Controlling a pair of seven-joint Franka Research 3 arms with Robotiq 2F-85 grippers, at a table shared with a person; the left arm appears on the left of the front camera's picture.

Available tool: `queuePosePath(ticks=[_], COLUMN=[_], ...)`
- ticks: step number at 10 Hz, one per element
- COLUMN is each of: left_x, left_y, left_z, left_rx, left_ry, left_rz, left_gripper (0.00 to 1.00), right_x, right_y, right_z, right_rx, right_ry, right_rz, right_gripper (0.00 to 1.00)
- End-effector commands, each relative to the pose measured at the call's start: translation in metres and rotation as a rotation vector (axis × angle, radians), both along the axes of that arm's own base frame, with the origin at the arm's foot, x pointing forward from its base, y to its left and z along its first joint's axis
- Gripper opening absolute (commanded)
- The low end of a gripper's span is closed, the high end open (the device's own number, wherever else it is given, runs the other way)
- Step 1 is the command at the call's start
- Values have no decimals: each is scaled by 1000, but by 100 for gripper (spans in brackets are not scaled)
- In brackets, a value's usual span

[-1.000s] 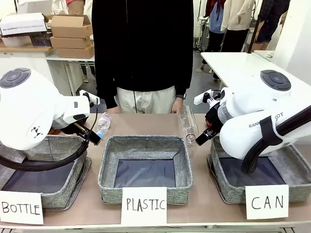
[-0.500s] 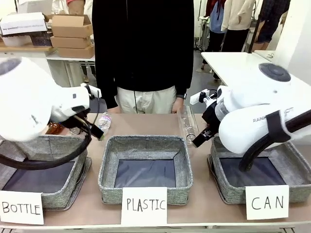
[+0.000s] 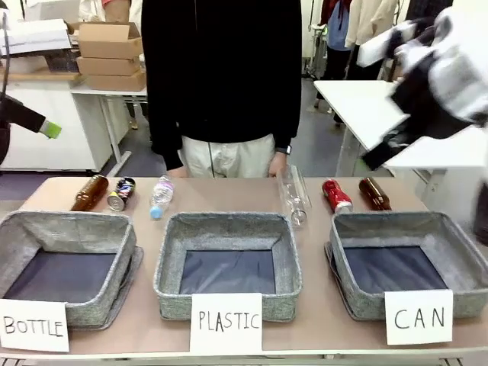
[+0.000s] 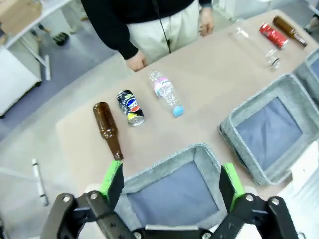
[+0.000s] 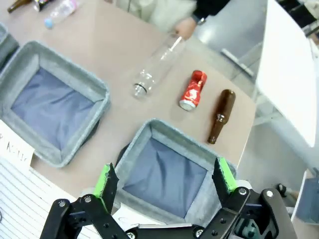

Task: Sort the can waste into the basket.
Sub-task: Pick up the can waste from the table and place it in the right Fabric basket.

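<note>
Both arms had lifted clear of the table [image 3: 229, 200] since half a second before, baring its far side. There, from the left, lay a brown bottle [image 3: 90, 192], the dark printed can [image 3: 120, 192] just beside it, a small plastic bottle [image 3: 160, 197], a long clear bottle [image 3: 294, 197], the red can [image 3: 336, 196] and a second brown bottle [image 3: 374, 194]. Neither can was in the basket [image 3: 354, 297] carded "CAN" at the right end: the red one lay just behind its far rim, the dark one well apart. The front view caught one green pad [image 3: 50, 129] at the left edge and the right arm [image 3: 450, 69] as a blur. The wrist views showed the left gripper [image 4: 171, 167] spread wide and empty above the BOTTLE bin [image 4: 199, 152], and the right gripper [image 5: 163, 167] likewise over the basket
</note>
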State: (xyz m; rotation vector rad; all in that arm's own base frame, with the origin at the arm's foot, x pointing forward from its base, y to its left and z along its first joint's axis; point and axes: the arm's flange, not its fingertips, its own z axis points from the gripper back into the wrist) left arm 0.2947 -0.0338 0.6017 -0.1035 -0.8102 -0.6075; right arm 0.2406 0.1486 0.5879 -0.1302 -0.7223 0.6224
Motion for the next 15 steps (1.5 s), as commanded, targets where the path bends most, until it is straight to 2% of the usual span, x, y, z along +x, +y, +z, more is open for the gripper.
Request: queuePosePath(ticks=[1,2,3,4,5,6,7,8,9,10,11,12,13,15], left_x=[27,27,7,16,27,38,53,68,73,73,71,71,62,62], left_y=[-21,-21,-6,4,28,56,91,118,139,154,161,163,173,173], left_z=[-22,-22,-7,-2,-2,-12,-29,-46,-64,-79,-91,-93,-88,-88], left_rx=[-25,-25,-3,-162,-338,-456,-727,-991,-1217,-1444,-1524,-1511,-1086,-1086], left_ry=[37,37,16,193,402,559,714,768,739,617,559,540,620,620], left_rz=[-3,-3,-4,-86,-117,-103,-91,-15,23,43,102,187,-64,-64], left_gripper=[100,100,100,100,100,100,100,100,100,100,100,100,100,100], right_x=[36,36,8,9,-9,-27,-30,-29,-22,-15,-8,-1,13,13], right_y=[22,22,8,-24,-64,-101,-130,-145,-157,-167,-173,-170,-197,-197], right_z=[-34,-34,-10,-13,-20,-27,-28,-25,-30,-39,-50,-63,25,25], right_rx=[4,4,-6,300,557,826,1002,1096,1126,1210,1297,1256,1219,1219], right_ry=[75,75,27,103,115,55,79,176,250,304,309,281,281,281], right_rz=[100,100,23,106,170,237,106,71,87,99,72,33,112,112], right_gripper=[100,100,100,100,100,100,100,100,100,100,100,100,100,100])
